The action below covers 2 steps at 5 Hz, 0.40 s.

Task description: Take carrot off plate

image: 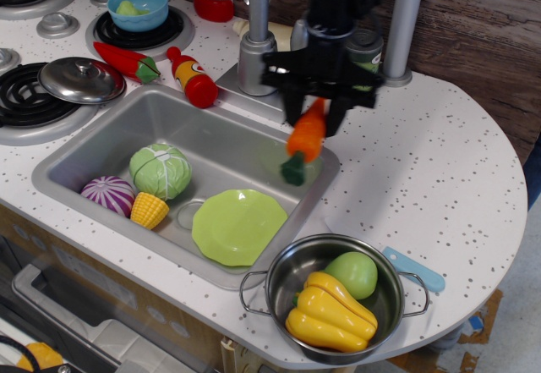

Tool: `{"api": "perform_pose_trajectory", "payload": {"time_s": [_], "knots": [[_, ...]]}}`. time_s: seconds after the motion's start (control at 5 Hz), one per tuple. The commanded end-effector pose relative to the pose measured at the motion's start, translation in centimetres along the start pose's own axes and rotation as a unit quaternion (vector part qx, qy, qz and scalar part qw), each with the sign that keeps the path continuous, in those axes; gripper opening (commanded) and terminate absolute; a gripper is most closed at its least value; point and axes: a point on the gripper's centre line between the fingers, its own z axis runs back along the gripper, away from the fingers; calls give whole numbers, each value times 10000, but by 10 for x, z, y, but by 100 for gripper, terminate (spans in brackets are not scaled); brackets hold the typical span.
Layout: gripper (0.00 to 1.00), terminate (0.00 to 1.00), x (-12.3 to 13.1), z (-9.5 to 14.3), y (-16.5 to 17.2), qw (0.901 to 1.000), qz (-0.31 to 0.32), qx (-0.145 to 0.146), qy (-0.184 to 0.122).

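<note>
Carrot [304,140] tip hidden (between fingers [293,106]).

Black arm reaching down from the top edge, gripper [314,117] pointing downward, fingers clamped on something orange

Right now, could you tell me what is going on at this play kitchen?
The robot arm's tool is shut on the carrot and holds it in the air above the sink's right rim, green end hanging down. The green plate lies bare in the sink, beside the cabbage, the purple onion and the corn. So the carrot is off the plate but not yet put down anywhere. The pot at the counter's front edge holds other toy food.
</note>
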Motion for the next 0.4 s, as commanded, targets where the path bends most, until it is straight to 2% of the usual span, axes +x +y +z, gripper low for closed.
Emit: {"api": "perform_pose_trajectory", "payload": {"time_s": [0.0, 0.2], "knots": [[0, 0, 25, 4, -24, 9981, -272, -343, -439], [0, 0, 25, -10, -40, 9979, -137, -333, -529]]}}
